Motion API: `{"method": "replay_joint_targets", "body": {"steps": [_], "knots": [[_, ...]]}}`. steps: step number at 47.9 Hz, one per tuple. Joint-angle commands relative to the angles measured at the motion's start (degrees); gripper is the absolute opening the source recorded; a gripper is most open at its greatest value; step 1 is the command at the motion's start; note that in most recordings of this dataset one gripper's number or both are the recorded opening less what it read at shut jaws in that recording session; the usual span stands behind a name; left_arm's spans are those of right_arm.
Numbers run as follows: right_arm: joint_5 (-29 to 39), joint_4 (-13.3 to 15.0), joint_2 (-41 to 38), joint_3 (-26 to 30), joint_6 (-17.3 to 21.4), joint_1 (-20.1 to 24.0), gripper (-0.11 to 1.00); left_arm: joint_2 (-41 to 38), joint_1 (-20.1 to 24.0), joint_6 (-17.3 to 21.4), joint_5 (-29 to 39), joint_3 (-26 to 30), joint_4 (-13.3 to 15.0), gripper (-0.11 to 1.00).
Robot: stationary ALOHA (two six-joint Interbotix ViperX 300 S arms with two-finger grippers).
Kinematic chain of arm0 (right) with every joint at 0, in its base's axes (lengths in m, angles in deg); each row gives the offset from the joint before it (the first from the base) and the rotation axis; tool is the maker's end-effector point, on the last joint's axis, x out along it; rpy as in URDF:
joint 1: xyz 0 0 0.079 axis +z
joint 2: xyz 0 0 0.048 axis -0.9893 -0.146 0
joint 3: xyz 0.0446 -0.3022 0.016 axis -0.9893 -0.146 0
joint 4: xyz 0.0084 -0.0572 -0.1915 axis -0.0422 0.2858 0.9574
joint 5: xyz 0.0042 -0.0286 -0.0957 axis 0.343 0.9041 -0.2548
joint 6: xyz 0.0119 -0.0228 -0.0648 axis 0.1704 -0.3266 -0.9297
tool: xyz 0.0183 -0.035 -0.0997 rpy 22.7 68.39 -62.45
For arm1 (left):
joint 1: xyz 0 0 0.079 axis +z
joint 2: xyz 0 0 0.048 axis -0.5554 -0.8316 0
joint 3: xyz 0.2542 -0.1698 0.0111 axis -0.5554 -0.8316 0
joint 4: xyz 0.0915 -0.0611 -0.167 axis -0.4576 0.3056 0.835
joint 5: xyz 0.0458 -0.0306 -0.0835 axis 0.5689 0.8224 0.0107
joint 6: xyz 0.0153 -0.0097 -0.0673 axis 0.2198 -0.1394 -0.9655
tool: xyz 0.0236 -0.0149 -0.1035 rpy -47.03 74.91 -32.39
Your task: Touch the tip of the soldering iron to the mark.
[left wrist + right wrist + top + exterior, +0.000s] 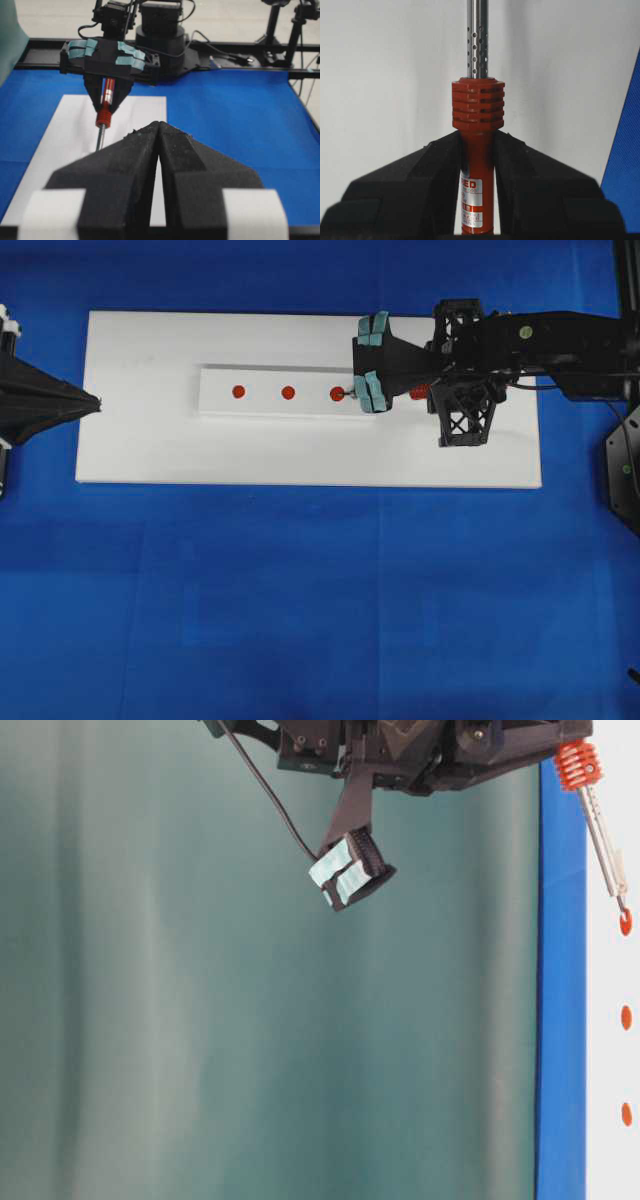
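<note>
Red-orange plastic, ribbed at the collar, runs into a perforated silver shaft: the soldering iron [477, 150] sits clenched in our right gripper [477, 165], tip reaching just ahead of the jaws onto the mark [337, 394], the nearest of three red dots. We judge contact made or all but made. Our left gripper [158, 145] sits pressed closed, well apart.

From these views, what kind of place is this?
Likely a robotics lab test bench: a blue mat under a white board with red dots, camera stands and cabling along the back rail, and two arms, the right gripper holding a soldering iron.
</note>
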Motion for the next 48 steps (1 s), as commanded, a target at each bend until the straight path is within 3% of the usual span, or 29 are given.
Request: {"method": "replay_joint_targets", "body": {"steps": [1, 38, 48], "knots": [[-0.44, 0.0, 0.62, 0.88, -0.09, 0.0, 0.06, -0.26, 0.0, 0.0, -0.62, 0.7, -0.09, 0.0], [0.0, -0.26, 1.49, 1.58, 0.09, 0.0, 0.06, -0.26, 0.0, 0.0, -0.62, 0.7, -0.09, 0.0], [4.04, 0.0, 4.57, 3.87, 0.09, 0.0, 0.06, -0.26, 0.0, 0.0, -0.62, 0.79, -0.09, 0.0]]}}
